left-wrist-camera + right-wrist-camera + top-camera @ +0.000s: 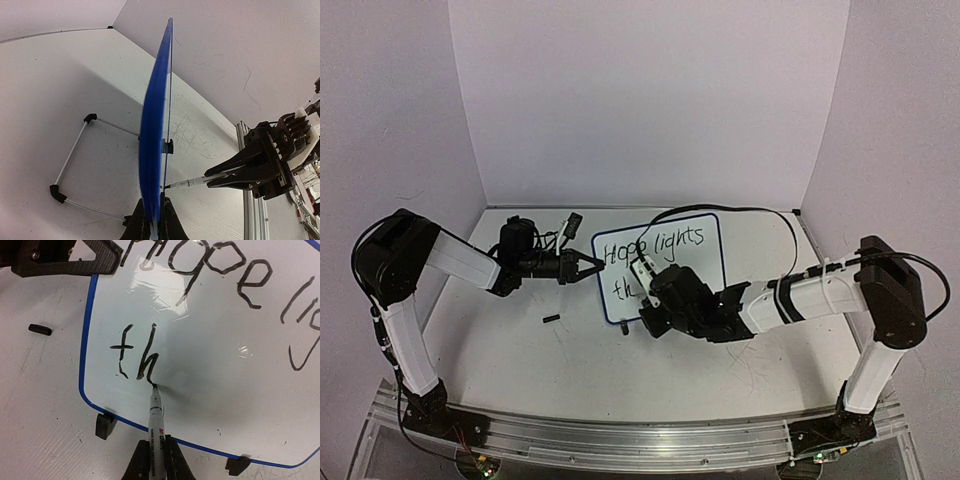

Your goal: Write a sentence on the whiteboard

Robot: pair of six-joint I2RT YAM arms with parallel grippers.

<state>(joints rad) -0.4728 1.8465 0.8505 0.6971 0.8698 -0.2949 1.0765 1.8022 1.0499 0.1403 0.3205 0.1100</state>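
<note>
Scuffed white tabletop (520, 350). Whiteboard (210, 365) propped mid-table on wire stand (75, 150). Left gripper (154, 215) pinches its left edge. Right gripper (156, 450), blocking the board's lower part from above, clamps marker (156, 412), tip touching at "th". Small black cap (40, 329) lies left of the board.

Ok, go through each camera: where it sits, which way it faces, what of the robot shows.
Top external: above and behind the bases, looking down and forward at the table; left end effector and right end effector meet at the whiteboard.
Left wrist: looks along the whiteboard's blue edge, clamped between its own fingers; the right end effector with its marker shows opposite.
Right wrist: faces the whiteboard's written side, own fingers shut on the marker.
Shared: both wrist views show the marker tip on the whiteboard.
</note>
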